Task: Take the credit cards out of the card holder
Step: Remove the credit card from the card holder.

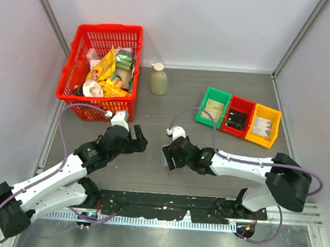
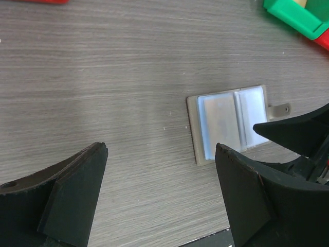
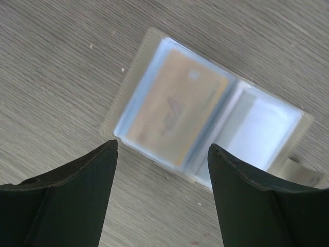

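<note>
The card holder [image 3: 154,62] lies open and flat on the table. A yellow-orange credit card [image 3: 177,110] sits in its left clear pocket. The right pocket [image 3: 262,134] looks light blue, and I cannot tell what it holds. My right gripper [image 3: 162,146] is open and hovers just above the holder's near edge, touching nothing. In the left wrist view the holder [image 2: 231,123] shows as light blue panels with a grey-olive rim. My left gripper [image 2: 162,149] is open and empty, left of the holder. In the top view the right gripper [image 1: 170,154] covers most of the holder, and the left gripper [image 1: 140,139] is beside it.
A red basket [image 1: 92,109] of snack packets stands at the back left. A soap bottle [image 1: 158,80] is next to it. Green [image 1: 213,107], red [image 1: 238,116] and yellow [image 1: 265,125] bins sit in a row at the right. White walls enclose the table.
</note>
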{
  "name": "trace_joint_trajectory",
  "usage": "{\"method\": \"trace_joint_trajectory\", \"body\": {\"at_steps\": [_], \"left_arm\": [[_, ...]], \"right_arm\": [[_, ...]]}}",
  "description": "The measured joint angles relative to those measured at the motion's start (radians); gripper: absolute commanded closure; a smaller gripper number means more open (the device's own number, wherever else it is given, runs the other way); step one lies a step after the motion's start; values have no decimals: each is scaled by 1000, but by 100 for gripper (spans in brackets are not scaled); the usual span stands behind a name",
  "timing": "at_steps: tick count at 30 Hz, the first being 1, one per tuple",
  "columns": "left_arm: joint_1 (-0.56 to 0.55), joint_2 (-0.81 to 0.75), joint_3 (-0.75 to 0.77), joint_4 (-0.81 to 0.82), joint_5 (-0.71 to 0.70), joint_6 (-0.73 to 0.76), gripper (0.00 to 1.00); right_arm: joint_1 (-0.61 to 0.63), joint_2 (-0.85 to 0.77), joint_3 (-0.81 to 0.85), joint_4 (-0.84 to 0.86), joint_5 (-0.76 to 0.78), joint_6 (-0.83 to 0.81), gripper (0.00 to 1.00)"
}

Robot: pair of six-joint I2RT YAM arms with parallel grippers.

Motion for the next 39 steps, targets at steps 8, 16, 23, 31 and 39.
{"method": "trace_joint_trajectory", "body": {"at_steps": [8, 16, 23, 31, 39], "left_arm": [[0, 5, -14, -1, 7, -21, 11], [0, 48, -14, 10, 45, -23, 11], [0, 88, -14, 37, 92, -39, 11], [-5, 152, -14, 92, 163, -60, 22], [-55, 359, 50, 209, 240, -97, 50]], "right_arm": [[59, 152, 82, 12, 80, 5, 29], [59, 182, 75, 13, 118, 24, 47], [35, 166, 33, 76, 114, 36, 67], [-77, 71, -92, 185, -22, 51, 79], [-269, -44, -287, 398, -317, 131, 80]]}}
